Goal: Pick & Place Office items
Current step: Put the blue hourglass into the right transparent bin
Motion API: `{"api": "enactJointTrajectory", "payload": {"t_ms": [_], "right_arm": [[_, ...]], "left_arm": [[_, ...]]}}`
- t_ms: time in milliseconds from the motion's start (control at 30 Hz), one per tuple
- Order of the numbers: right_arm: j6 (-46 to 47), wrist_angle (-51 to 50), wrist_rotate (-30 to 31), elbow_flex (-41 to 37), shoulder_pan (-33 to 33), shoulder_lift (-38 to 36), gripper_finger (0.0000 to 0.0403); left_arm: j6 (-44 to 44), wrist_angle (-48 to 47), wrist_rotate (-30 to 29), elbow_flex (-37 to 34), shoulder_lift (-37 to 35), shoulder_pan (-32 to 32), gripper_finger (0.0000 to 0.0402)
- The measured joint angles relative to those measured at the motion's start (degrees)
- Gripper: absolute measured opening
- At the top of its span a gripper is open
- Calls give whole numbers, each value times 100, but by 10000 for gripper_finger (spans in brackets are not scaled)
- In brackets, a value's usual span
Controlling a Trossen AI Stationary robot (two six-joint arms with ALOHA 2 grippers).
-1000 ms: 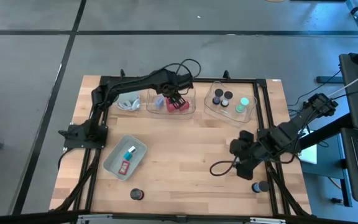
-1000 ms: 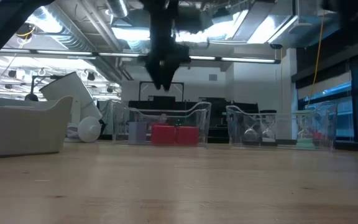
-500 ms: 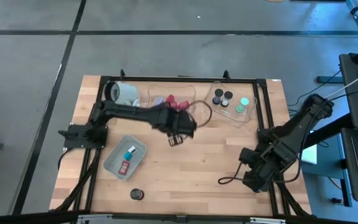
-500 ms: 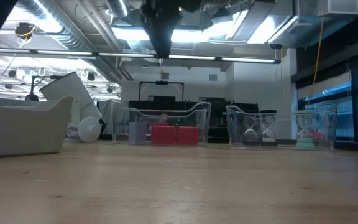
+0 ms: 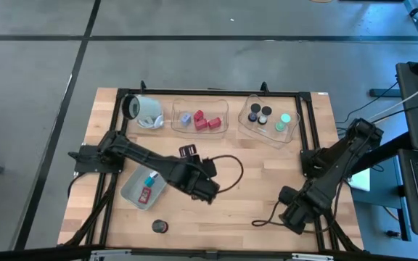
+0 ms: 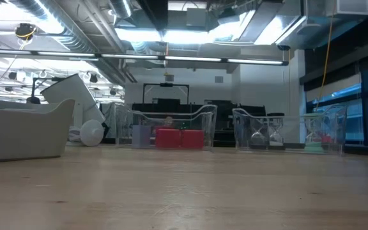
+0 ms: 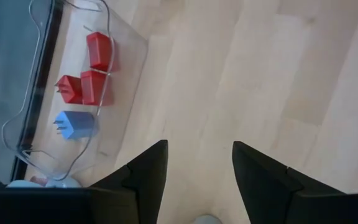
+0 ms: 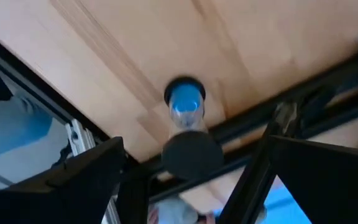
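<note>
Red blocks (image 7: pixel 92 74) and a blue block (image 7: pixel 74 124) lie in the middle clear tray (image 7: pixel 127 74), and the left hand (image 7: pixel 199 149) has drawn back from above them to the bare middle of the worktop (image 5: pixel 252 170). Its fingers stand partly apart with nothing between them, so it looks to have left that tray empty-handed, perhaps after a drop.

Meanwhile the right hand (image 8: pixel 194 146) has swung to the near right corner and spread wide. It hovers over a small dark-capped piece with a blue middle (image 8: pixel 184 102) standing at the worktop's edge; this is probably the next pick, not yet gripped.

Another black cylinder (image 5: pixel 160 226) waits loose near the front edge.

No brand, label or writing can be read on anything.
</note>
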Motion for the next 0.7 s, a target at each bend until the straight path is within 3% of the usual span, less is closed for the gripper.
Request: {"api": "enactJointTrajectory", "payload": {"t_ms": [533,700], "right_arm": [[171,21,-272,-84,194,375,393],[339,508,-873,-512,314,377,393]], "left_arm": [[-389,4,-77,0,7,-265,173],[-386,11,-77,0,7,-265,173]]}}
